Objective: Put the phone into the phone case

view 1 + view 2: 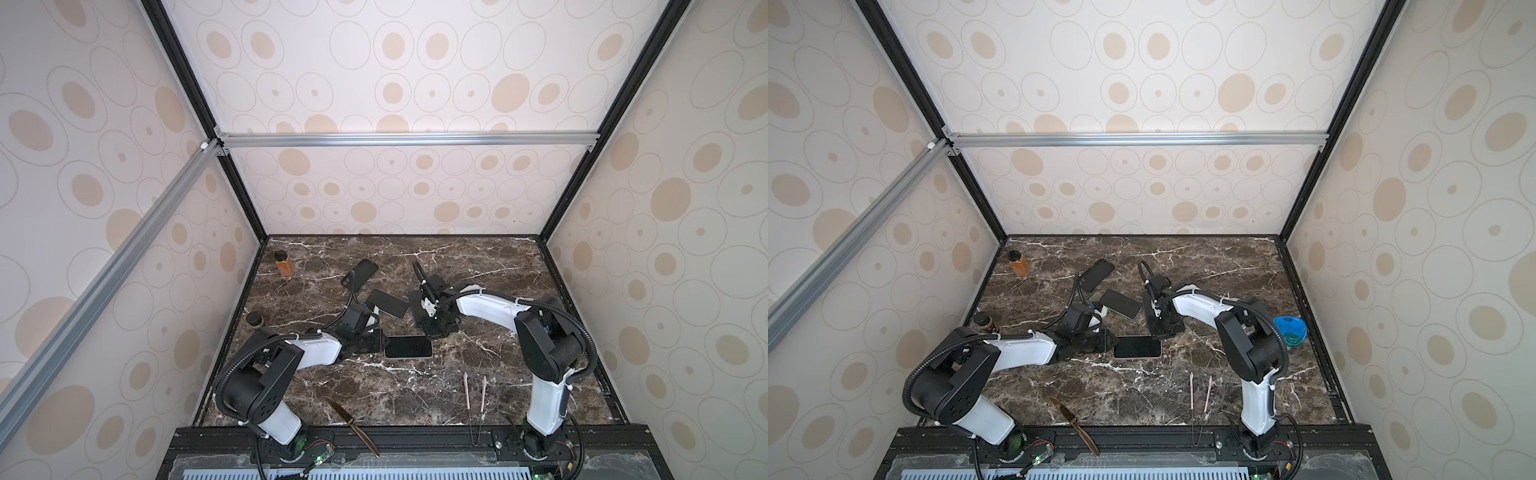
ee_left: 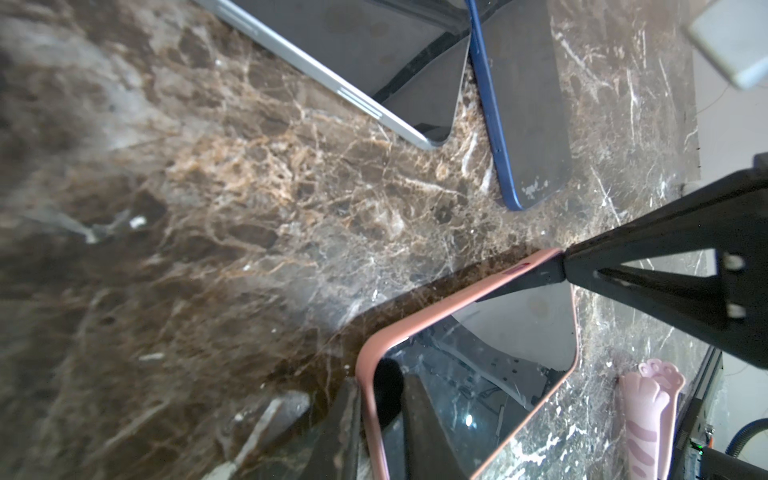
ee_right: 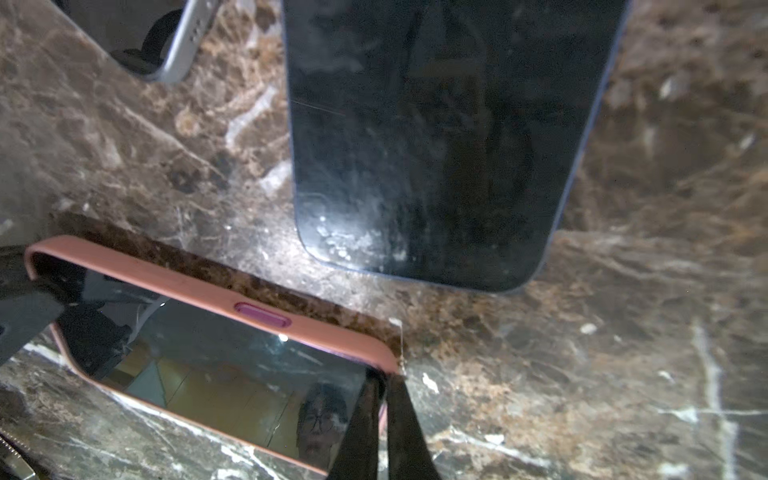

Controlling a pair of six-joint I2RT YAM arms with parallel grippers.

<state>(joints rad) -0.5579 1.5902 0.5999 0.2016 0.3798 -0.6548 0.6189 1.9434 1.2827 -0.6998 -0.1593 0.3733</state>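
Observation:
A pink phone case [image 1: 429, 353] [image 1: 1158, 354] lies flat at the table's middle, and the phone [image 1: 407, 346] [image 1: 1136, 346] sits in it with its dark screen up. The pink rim [image 2: 436, 316] [image 3: 187, 286] frames the screen [image 2: 478, 386] [image 3: 224, 365] on every side I can see. My left gripper [image 1: 382, 344] [image 1: 1111, 343] [image 2: 370, 440] is at the case's left end, one finger outside the rim and one on the screen, shut on that edge. My right gripper [image 1: 430, 334] [image 1: 1158, 334] [image 3: 384, 399] is shut, its tips resting on the far right corner of the case.
A silver-edged phone [image 1: 387, 303] [image 2: 353, 54] and a blue-edged one [image 2: 528, 124] [image 3: 449, 137] lie just behind the case. Another dark phone [image 1: 359, 274] lies farther back. An orange bottle [image 1: 284, 264], a dark jar [image 1: 255, 319], a knife [image 1: 353, 426] and pink tongs [image 1: 476, 399] lie around.

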